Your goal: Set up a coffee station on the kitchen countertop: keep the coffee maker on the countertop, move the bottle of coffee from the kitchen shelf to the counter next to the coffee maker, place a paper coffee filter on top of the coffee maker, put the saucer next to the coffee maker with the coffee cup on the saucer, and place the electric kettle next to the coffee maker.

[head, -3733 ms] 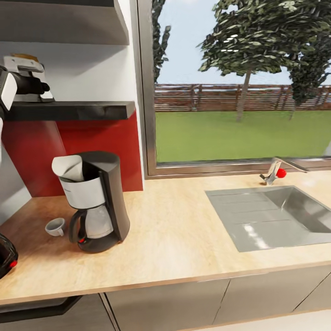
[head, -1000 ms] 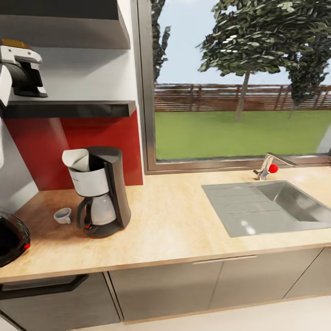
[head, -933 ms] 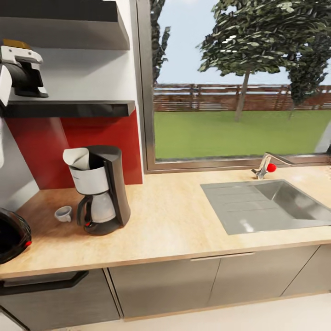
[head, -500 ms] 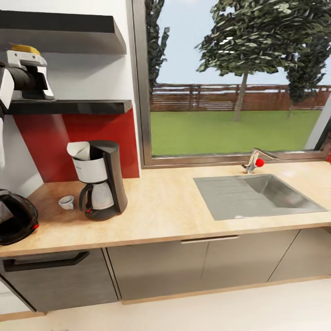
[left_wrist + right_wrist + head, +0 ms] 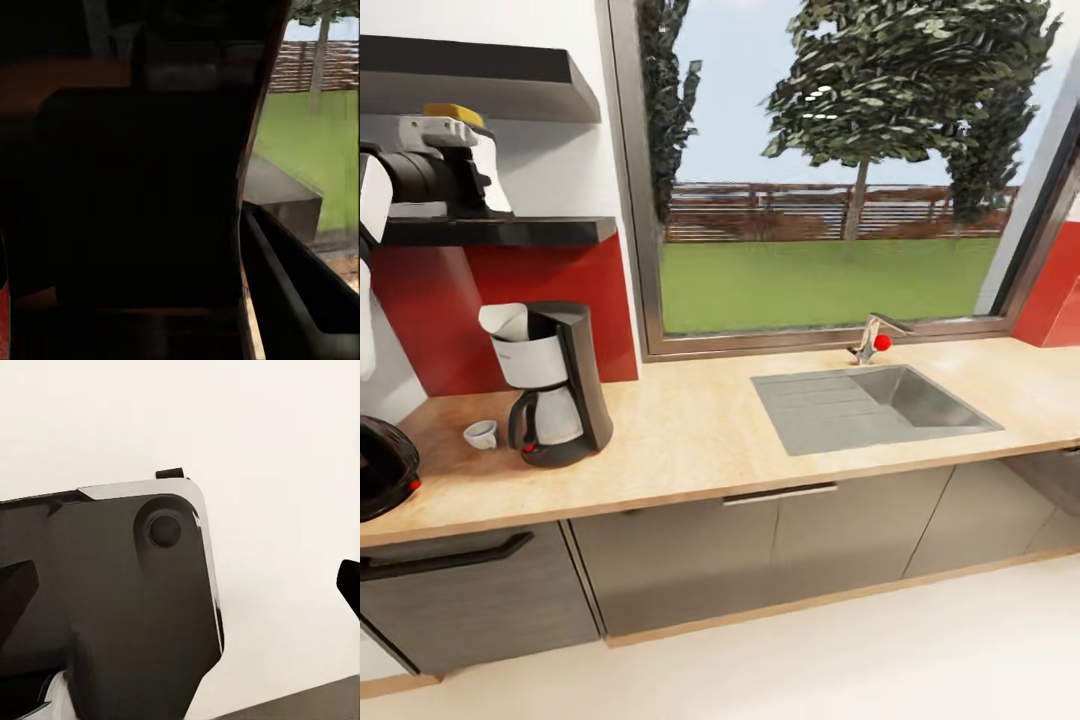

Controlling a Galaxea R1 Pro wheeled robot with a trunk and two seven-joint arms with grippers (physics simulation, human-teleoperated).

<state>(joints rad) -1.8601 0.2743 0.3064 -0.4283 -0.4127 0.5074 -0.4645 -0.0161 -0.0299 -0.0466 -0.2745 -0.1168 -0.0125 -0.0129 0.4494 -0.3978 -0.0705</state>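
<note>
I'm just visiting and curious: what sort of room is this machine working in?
A home kitchen, by the look of it. A wooden countertop carries a steel sink with a tap, a coffee maker stands by a red backsplash, and a window looks onto a garden.

Electric kettle point(image 5: 382, 482) at 9 o'clock: cut off by frame edge. Left gripper point(image 5: 478, 175) on shelf point(image 5: 510, 231) at 10 o'clock: jaw state unreadable, held object hidden.

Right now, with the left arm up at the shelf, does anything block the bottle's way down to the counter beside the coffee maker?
Nothing visible does. The left gripper is at the shelf. Below, the countertop to the window side of the coffee maker lies bare. On its other side sit a small cup and the kettle.
</note>
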